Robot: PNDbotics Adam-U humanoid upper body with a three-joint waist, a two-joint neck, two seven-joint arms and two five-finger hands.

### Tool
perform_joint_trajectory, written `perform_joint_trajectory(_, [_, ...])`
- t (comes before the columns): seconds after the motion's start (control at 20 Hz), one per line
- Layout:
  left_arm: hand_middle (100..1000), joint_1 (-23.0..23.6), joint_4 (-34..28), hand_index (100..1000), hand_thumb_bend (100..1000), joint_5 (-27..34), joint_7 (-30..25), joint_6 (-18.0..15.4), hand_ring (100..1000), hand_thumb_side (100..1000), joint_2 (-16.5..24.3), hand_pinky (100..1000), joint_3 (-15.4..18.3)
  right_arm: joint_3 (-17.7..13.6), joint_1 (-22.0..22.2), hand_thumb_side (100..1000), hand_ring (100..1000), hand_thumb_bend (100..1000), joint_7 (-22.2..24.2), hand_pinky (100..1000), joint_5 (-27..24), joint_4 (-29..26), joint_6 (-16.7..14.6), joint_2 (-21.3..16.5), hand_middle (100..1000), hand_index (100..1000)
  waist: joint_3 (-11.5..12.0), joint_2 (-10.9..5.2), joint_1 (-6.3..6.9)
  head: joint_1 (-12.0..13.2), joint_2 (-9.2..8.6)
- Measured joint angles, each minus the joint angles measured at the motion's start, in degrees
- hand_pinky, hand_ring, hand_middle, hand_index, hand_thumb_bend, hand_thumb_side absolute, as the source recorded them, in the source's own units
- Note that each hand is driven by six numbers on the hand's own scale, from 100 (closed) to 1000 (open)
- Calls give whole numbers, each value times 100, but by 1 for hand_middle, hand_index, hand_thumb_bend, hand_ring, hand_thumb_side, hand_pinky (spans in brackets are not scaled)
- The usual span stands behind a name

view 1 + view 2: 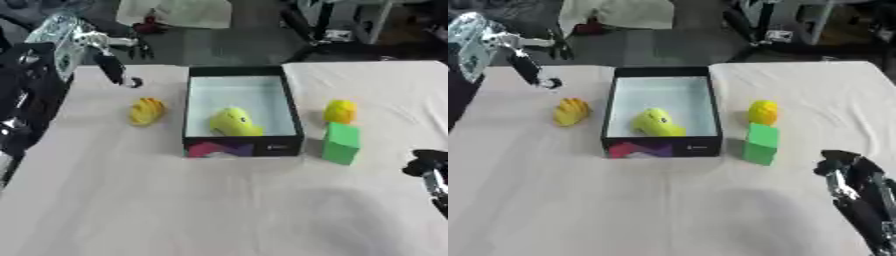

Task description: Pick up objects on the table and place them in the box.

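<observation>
- the left hand [112, 60] is raised over the far left corner of the table, its fingers [118, 75] hanging down fairly straight and a little apart, holding nothing; the fingertips end well above the cloth.
- just toward me and slightly inward from those fingertips lies a yellow ridged object [147, 111], on the cloth, apart from the hand.
- further inward from it, just beside it, stands the box [290, 102], black-walled with a pale floor and a pink and purple patch on its near wall.
- inside the box, against the near wall, rests a yellow-green rounded toy [234, 122].
- the right hand [849, 172] is raised over the near right edge of the table; its fingers look bent, but i cannot tell whether they are properly curled or just relaxed, and nothing is in them.
- ahead of that hand and inward, near it, a green block [760, 144] stands upright on the cloth, close to the box's right near corner.
- just beyond the block, touching or nearly touching it, sits a small yellow round object [763, 112], beside the box's right wall.
- a white cloth [175, 200] covers the whole table.
</observation>
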Motion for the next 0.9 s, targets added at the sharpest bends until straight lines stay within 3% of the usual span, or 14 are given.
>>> perform_joint_trajectory(0.45, [734,85,723,885,291,-800,819,468,686,334,-423,757,437,0,-5,545,605,100,0,712,0,1,0,2,546,700,-1,0,0,10,0])
perform_joint_trajectory(0.65, [713,158,750,855,267,-1103,1301,640,659,253,-466,740,458,0,-12,546,605,100,0,712,0,1,0,2,546,700,-2,0,0,9,0])
perform_joint_trajectory(0.8, [586,219,758,753,183,-1424,1787,795,556,118,-501,674,458,0,-24,547,605,100,1,712,0,1,1,3,546,700,-4,1,0,7,0])
perform_joint_trajectory(0.9, [477,259,802,649,125,-1628,2053,858,463,100,-540,593,458,0,-24,548,605,100,1,712,0,1,1,3,546,701,-5,1,0,5,0])
